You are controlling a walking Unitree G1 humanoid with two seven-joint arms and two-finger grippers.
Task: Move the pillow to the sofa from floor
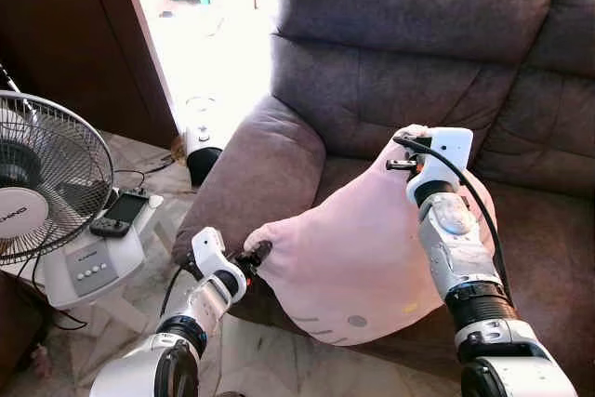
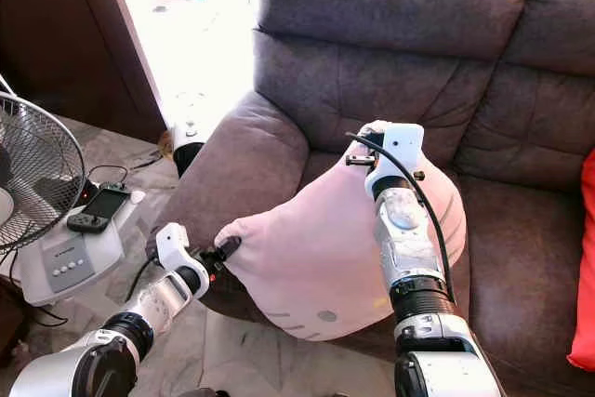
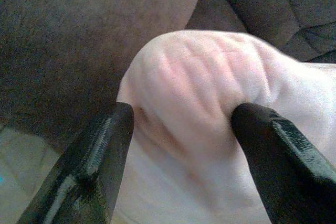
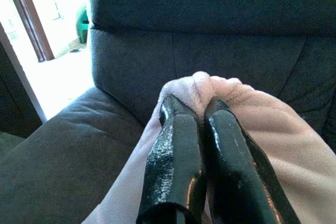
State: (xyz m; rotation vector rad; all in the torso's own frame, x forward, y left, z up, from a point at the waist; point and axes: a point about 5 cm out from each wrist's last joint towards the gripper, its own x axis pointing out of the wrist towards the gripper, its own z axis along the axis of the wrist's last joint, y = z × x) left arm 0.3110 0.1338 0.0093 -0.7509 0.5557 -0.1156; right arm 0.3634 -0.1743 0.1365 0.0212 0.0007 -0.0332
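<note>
A pale pink pillow (image 1: 353, 248) hangs tilted over the front of the dark grey sofa (image 1: 418, 6), its lower edge over the seat's front. My left gripper (image 1: 253, 256) is at the pillow's lower left corner; in the left wrist view its fingers (image 3: 105, 156) press a wrinkled bulge of the pillow (image 3: 210, 77) from both sides. My right gripper (image 4: 202, 106) is shut on the pillow's top corner (image 4: 210, 85), held up in front of the backrest, with the right arm (image 1: 456, 248) lying across the pillow's face.
The sofa's armrest (image 1: 270, 165) lies just beyond my left gripper. On the left stands a fan (image 1: 37, 183), with a black handheld device (image 1: 121, 214) on its base. A white appliance (image 1: 200, 137) sits by the doorway. A red cushion (image 2: 586, 258) lies at the far right.
</note>
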